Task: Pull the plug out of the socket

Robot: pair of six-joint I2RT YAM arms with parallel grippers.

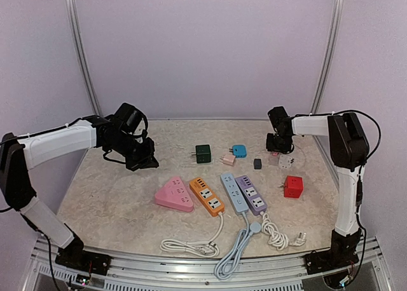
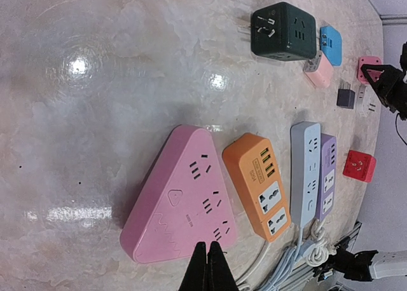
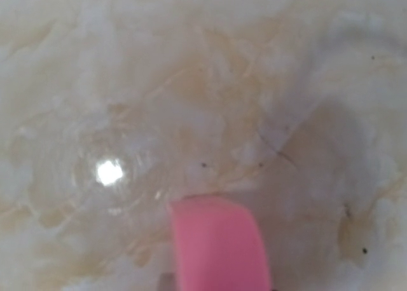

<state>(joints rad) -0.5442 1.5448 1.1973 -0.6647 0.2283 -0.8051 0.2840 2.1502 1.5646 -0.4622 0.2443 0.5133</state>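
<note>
Currently I am working the extraction step. Nearest to me, the left pincer (image 2: 206, 265) is pointing toward the pink triangular strip (image 1: 174, 194), its tips pressed together with nothing between them. Farther out, the right pincer (image 1: 278, 146) is opening at the pink plug (image 3: 219, 243). Its wrist view is showing that plug low in the middle with only bare surface (image 1: 114, 196) beyond, though the fingers themselves are not showing there. The white socket block (image 1: 286, 162) is sitting just beside the plug. I cannot tell whether the prongs are clear of it.

To do this well, I am recommending a straight draw along the prong line, with no twisting and a firm grip on the plug body. The block is looking light, so I am judging that it could ride up with the plug. The empty left pincer could pin it down.

Going near to far, I am counting:
- three bundles of white cord (image 1: 187, 246) at the near edge;
- four power strips side by side: the pink triangular one, an orange strip (image 1: 206, 196), a pale blue strip (image 1: 233, 193) and a purple strip (image 1: 251, 194);
- one red cube (image 1: 292, 187);
- one white block, one dark adapter (image 1: 257, 164) and one pale pink adapter (image 1: 227, 159);
- one dark green cube (image 1: 203, 154) and one blue adapter (image 1: 239, 151), farthest out;
- one pink plug.
</note>
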